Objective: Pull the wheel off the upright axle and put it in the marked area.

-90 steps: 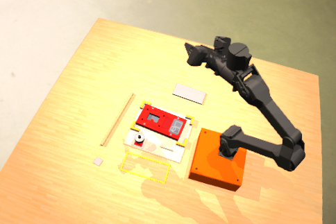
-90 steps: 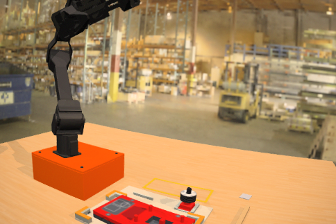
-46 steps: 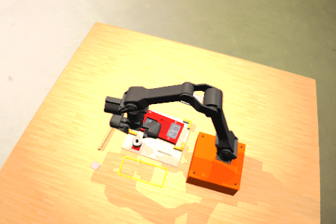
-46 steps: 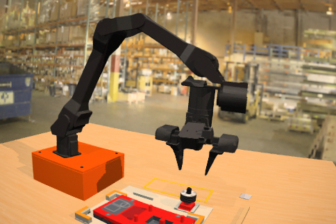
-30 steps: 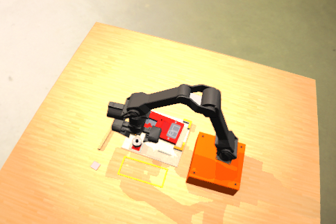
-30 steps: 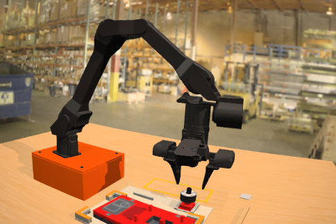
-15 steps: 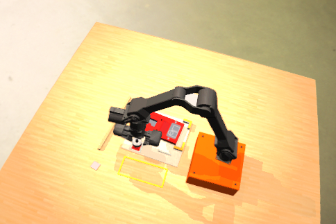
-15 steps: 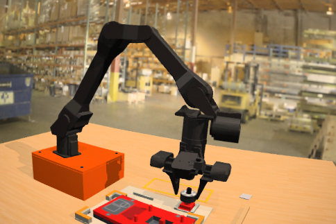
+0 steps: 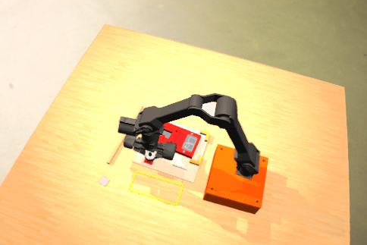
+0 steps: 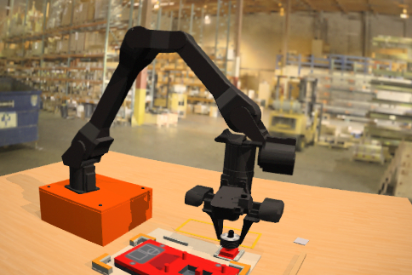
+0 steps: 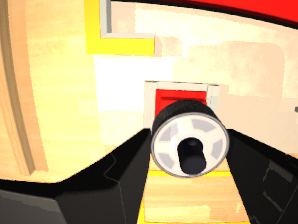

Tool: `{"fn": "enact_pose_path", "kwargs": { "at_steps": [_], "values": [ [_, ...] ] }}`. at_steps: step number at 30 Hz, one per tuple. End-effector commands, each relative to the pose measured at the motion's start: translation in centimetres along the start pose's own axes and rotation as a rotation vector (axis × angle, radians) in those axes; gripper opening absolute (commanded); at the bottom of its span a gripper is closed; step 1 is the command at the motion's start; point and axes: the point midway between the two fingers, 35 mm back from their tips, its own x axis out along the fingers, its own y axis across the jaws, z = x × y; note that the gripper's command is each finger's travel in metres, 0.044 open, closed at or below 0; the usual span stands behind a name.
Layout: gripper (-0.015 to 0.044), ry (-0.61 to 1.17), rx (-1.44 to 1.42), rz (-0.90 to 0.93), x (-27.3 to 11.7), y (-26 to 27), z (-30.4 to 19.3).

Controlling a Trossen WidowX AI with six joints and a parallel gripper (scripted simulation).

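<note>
My wheel (image 11: 189, 147) is small, with a black tread, a pale grey face with spoke cutouts and a dark hub. It sits level on the upright axle (image 10: 231, 234) over its red base (image 10: 228, 252). My fingers clamp its rim from both sides. The marked area (image 9: 155, 187), a yellow outlined rectangle, lies just beside it on the table (image 9: 284, 94).
</note>
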Motion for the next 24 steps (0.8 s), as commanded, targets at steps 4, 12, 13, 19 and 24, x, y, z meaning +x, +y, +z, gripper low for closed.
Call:
{"fn": "enact_pose_path", "kwargs": {
  "at_steps": [4, 12, 13, 19, 24],
  "values": [
    [0.0, 0.0, 0.0, -0.006, -0.21, -0.14, 0.01],
    [0.0, 0.0, 0.001, -0.004, -0.47, -0.12, 0.01],
    [0.0, 0.0, 0.001, -0.004, -0.5, -0.12, 0.01],
    [0.0, 0.0, 0.001, -0.003, -0.7, -0.1, 0.01],
    [0.0, 0.0, 0.001, -0.002, -0.87, -0.1, 0.01]
  ]
}}
